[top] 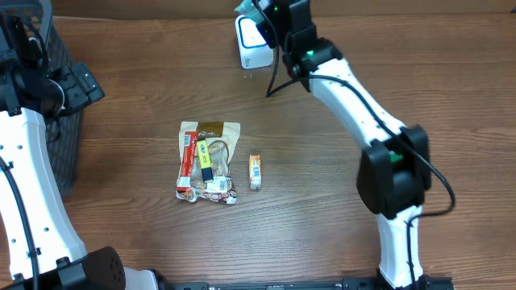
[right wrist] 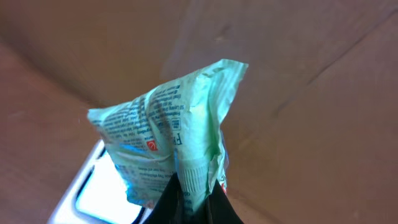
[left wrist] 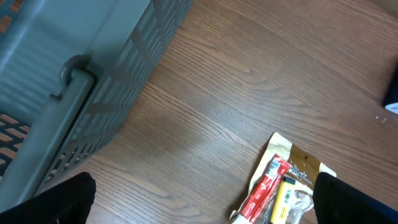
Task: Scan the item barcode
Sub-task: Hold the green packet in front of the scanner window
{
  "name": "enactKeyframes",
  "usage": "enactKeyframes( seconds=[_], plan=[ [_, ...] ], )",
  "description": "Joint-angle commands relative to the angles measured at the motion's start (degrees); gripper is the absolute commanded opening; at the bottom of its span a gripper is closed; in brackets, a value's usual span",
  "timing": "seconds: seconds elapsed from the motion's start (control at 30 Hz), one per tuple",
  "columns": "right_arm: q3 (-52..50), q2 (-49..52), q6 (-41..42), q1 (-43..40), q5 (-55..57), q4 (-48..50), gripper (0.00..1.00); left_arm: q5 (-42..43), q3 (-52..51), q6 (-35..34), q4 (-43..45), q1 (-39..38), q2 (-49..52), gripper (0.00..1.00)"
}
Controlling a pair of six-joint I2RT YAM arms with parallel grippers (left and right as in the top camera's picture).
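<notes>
My right gripper [right wrist: 194, 205] is shut on the bottom seam of a pale green printed packet [right wrist: 165, 130], which stands up from the jaws. It hangs just over a white barcode scanner [right wrist: 93, 196] with a bright window. From overhead, the packet [top: 248, 8] and right gripper [top: 270, 14] sit at the table's far edge above the scanner [top: 252, 47]. Over bare wood next to the basket, my left gripper [left wrist: 205, 208] stands wide open with nothing between its fingers; in the overhead view it [top: 81, 80] is at the far left.
A pile lies mid-table: a brown pouch [top: 214, 130], a red stick pack [top: 189, 159], a yellow item [top: 203, 158] and a small orange packet [top: 255, 171] to its right. A dark grey slatted basket [left wrist: 81, 68] stands at the left edge. My right arm's cable [top: 278, 76] trails beside the scanner.
</notes>
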Motion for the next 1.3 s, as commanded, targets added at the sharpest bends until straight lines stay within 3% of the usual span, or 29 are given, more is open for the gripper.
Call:
enactKeyframes(
  seconds=[0.0,0.3,0.7,1.27],
  plan=[
    [0.59,2.25,-4.59,-0.09,5.88,7.37,0.03,0.22,0.96,0.44,-0.02,0.11,-0.33,0.99],
    [0.59,7.80,-9.70,-0.11,6.67,18.47,0.03,0.24,0.96,0.44,-0.02,0.11,-0.33,1.00],
    [0.59,9.62,-9.68,-0.55,6.67,17.49,0.03,0.22,0.96,0.44,0.00,0.11,-0.33,1.00],
    [0.59,9.70,-9.68,0.68,6.43,8.48,0.03,0.22,0.96,0.44,0.00,0.11,-0.33,1.00]
  ],
)
